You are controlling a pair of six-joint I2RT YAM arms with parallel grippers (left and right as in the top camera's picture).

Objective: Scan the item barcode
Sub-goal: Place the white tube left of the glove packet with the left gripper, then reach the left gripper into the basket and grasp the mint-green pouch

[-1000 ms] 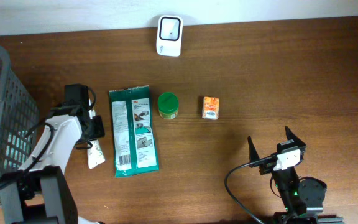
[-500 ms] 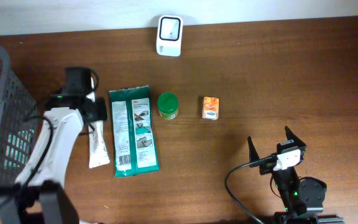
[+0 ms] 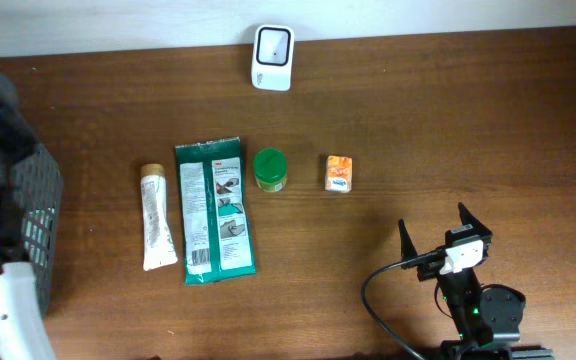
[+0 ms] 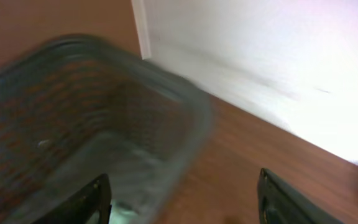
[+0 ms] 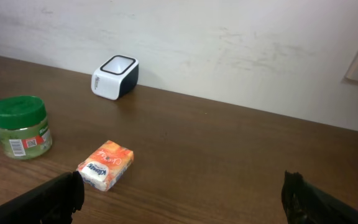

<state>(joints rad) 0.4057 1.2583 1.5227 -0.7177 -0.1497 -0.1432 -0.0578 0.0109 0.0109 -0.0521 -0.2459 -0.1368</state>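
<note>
Your left gripper (image 4: 184,190) has swung away over the basket (image 3: 30,215) — the tube (image 3: 154,218) now lies alone on the table (image 3: 418,120), just left of the wipes pack (image 3: 214,211). Its jaws stand apart and empty; the basket contents are blurred. Right gripper (image 5: 182,190) is spread wide, holding nothing. Scanner (image 3: 272,44) sits at the far edge. Labels are too small to read.

A dark brown wooden table (image 3: 448,120) stands against a plain white wall (image 5: 229,37).
</note>
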